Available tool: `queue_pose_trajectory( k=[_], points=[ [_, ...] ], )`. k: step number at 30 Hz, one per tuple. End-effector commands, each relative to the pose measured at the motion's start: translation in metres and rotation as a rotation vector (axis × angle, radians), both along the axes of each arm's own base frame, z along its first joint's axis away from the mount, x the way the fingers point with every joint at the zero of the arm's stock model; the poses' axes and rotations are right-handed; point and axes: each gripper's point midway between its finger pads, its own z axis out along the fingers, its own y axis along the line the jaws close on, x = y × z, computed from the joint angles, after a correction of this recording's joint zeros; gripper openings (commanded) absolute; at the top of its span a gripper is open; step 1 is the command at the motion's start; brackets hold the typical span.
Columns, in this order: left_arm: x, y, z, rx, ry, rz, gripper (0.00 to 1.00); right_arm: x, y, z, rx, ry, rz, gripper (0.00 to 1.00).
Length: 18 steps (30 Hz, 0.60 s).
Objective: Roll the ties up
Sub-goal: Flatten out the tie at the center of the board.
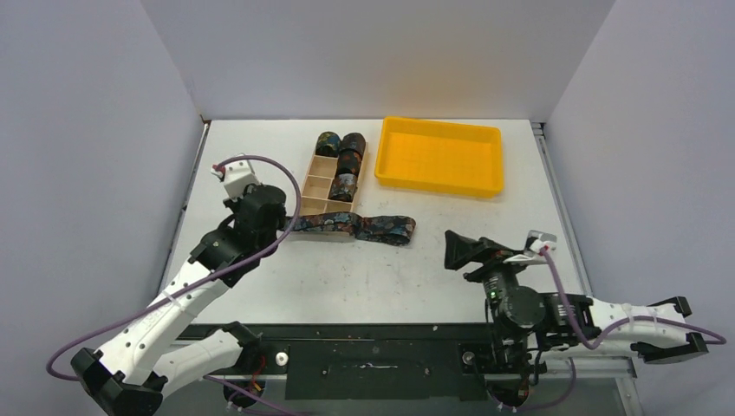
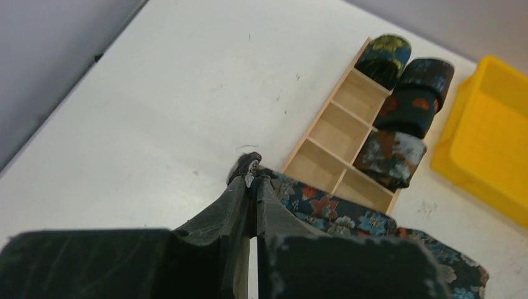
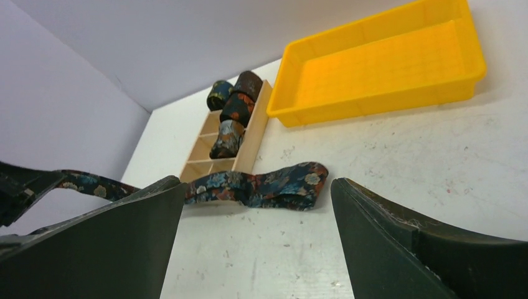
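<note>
My left gripper (image 2: 252, 179) pinches the tie (image 2: 324, 208) at its tip — barely, I think — so it may slip; right gripper (image 3: 256, 184) gapes wide.

left arm (image 1: 169, 305): white plastic shells, chunky black joints, tiny screw dots
right arm (image 1: 637, 326): same white-and-black deal
cables (image 1: 260, 160): purple, one off each wrist
fingers (image 3: 118, 249): matte black wedges, kinda scuffed and dusty

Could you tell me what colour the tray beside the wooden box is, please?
The tray is bright yellow, clearest in the right wrist view.
</note>
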Motion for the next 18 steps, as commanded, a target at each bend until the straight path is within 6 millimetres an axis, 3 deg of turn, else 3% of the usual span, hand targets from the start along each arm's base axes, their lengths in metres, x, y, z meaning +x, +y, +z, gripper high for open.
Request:
queue_pose_trajectory(
  k=[1, 4, 5, 7, 8, 10, 12, 16, 18],
  points=[
    [-0.013, -0.008, -0.030, -0.123, 0.058, -0.017, 0.00, -0.006, 0.043, -0.030, -0.049, 0.033, 0.094, 0.90],
    [-0.024, -0.004, -0.043, -0.152, 0.074, -0.015, 0.00, 0.005, 0.072, -0.054, -0.108, 0.084, 0.166, 0.90],
    [-0.027, -0.004, -0.044, -0.163, 0.074, -0.021, 0.00, 0.014, 0.085, -0.070, -0.134, 0.132, 0.203, 0.90],
    [-0.033, -0.002, -0.040, -0.185, 0.066, -0.034, 0.00, 0.044, 0.091, -0.101, -0.119, 0.254, 0.253, 0.90],
    [-0.036, -0.001, -0.039, -0.192, 0.066, -0.040, 0.00, 0.055, 0.092, -0.118, -0.084, 0.317, 0.302, 0.91],
    [-0.043, 0.001, -0.040, -0.203, 0.071, -0.051, 0.00, 0.079, 0.076, -0.141, -0.054, 0.366, 0.270, 0.93],
    [-0.048, 0.001, -0.046, -0.214, 0.083, -0.066, 0.00, 0.095, 0.065, -0.162, -0.119, 0.411, 0.218, 0.92],
    [-0.054, -0.003, -0.063, -0.237, 0.106, -0.093, 0.00, 0.113, 0.074, -0.192, -0.277, 0.480, 0.193, 0.90],
    [-0.056, -0.006, -0.070, -0.248, 0.119, -0.108, 0.00, 0.117, 0.083, -0.198, -0.350, 0.483, 0.192, 0.90]
  ],
)
